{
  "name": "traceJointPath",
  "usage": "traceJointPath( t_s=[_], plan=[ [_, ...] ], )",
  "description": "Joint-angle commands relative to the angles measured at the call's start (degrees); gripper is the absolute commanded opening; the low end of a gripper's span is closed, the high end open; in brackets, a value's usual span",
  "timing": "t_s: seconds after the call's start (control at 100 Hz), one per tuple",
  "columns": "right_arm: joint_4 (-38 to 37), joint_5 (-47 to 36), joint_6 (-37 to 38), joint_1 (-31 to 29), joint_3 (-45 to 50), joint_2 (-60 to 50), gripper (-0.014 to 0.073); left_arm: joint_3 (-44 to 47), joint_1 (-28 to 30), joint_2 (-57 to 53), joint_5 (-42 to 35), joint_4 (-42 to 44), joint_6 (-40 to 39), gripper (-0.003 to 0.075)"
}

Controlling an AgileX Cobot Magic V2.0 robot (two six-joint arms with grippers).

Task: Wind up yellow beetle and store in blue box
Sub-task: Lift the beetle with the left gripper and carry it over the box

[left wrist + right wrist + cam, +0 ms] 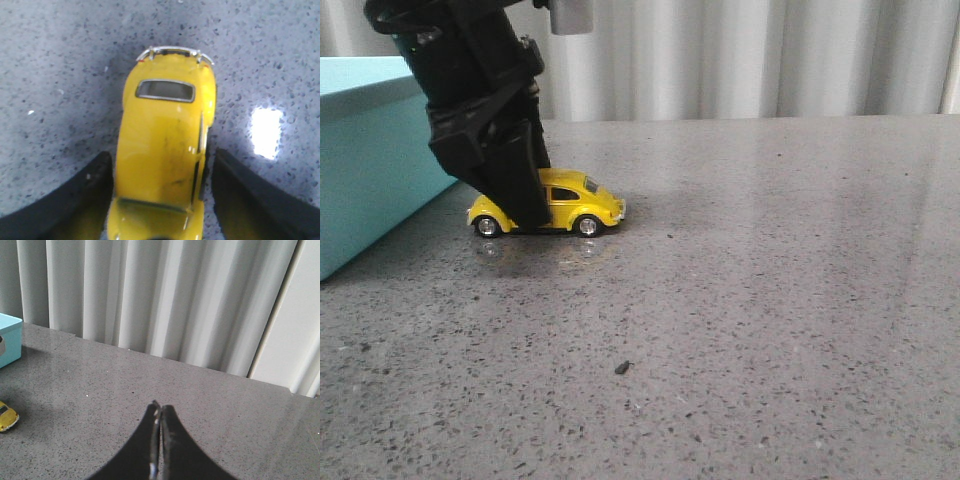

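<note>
A: Start at the left. What is beside the left tool (525, 205)?

B: The blue box (365, 160) sits just to its outer side, on the surface (770, 300). Its lid looks to be on, though only a corner shows, so I would not swear to it.

A: And the tool itself?

B: It is down over the yellow beetle (565, 203). In the left wrist view the yellow beetle (165, 150) lies between the two fingers (75, 200), which stand close against its flanks. I take it as grasping the car, though whether the pads press or merely touch I cannot tell for sure. All the wheels I can see rest on the surface.

A: So how far along is the job?

B: Early, I judge. The car is on the surface, outside the box, near it. Whether the spring is wound I cannot tell. Dragging it backward to wind it looks like the step in hand; lifting it and getting it into the box are left.

A: The right tool (159, 440)?

B: Clenched on nothing, its fingers pressed together, hanging well away from the car, which shows only at the edge of its view.
</note>
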Motion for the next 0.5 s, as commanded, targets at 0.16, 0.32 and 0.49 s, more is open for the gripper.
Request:
traceJointPath(
  t_s=[0.16, 0.32, 0.49],
  plan=[
    [-0.3, -4.3, -0.6, 0.1, -1.2, 0.8, -0.0052, -2.1, 0.0, -1.8, -0.5, -1.6, 0.3, 0.0248],
    [-0.3, -4.3, -0.6, 0.1, -1.2, 0.8, -0.0052, -6.1, 0.0, -3.8, 1.1, -1.8, 0.3, 0.0164],
    [-0.3, -4.5, -0.6, 0.1, -1.2, 0.8, -0.0052, -12.9, 0.2, -7.1, 1.1, -2.4, 0.3, 0.0122]
  ],
)
